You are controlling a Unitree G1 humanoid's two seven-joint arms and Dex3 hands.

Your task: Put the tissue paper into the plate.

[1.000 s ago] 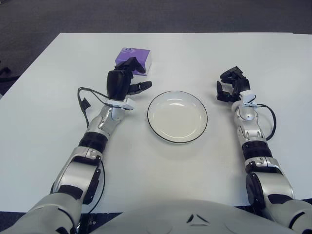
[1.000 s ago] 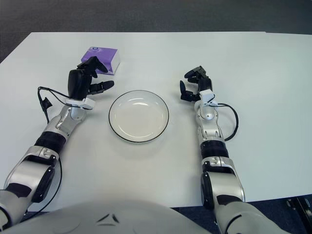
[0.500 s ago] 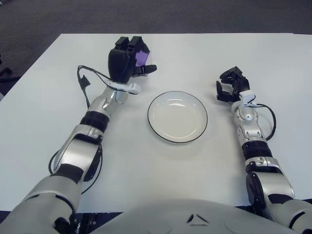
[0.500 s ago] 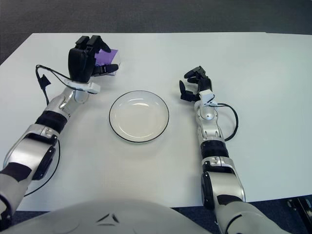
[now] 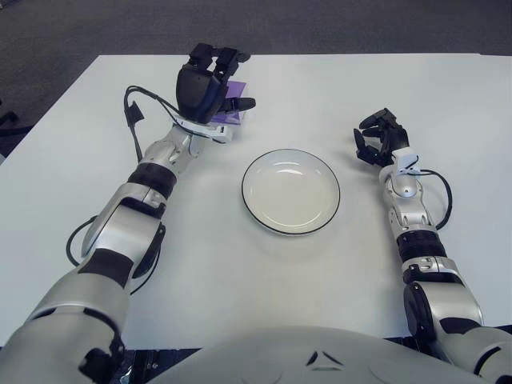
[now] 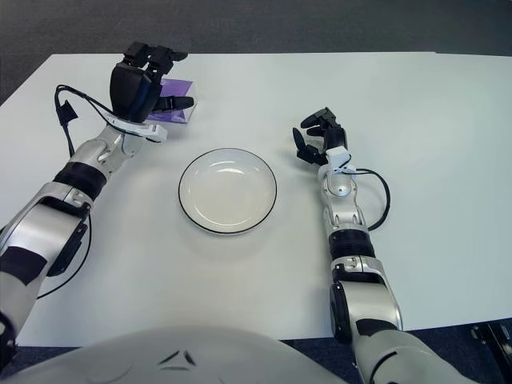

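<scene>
The tissue paper is a small purple pack point(image 5: 235, 93) lying flat on the white table, far left of the plate. My left hand point(image 5: 214, 78) hovers over it and hides most of it. Its fingers point(image 5: 213, 54) are spread past the pack's far edge, and the thumb point(image 5: 242, 104) points right across the pack's near side; they do not close on it. The white plate point(image 5: 291, 192) with a dark rim sits empty at the table's middle. My right hand point(image 5: 379, 142) shows to the right of the plate, fingers relaxed and holding nothing.
A black cable point(image 5: 133, 122) loops out from my left forearm over the table. The white table point(image 5: 240, 280) ends at its far edge just beyond the pack, with dark floor point(image 5: 320, 24) behind.
My left hand has moved away from me, from beside the pack to over it, and its fingers have spread. The pack and plate have not moved. The right hand is nearly unchanged.
</scene>
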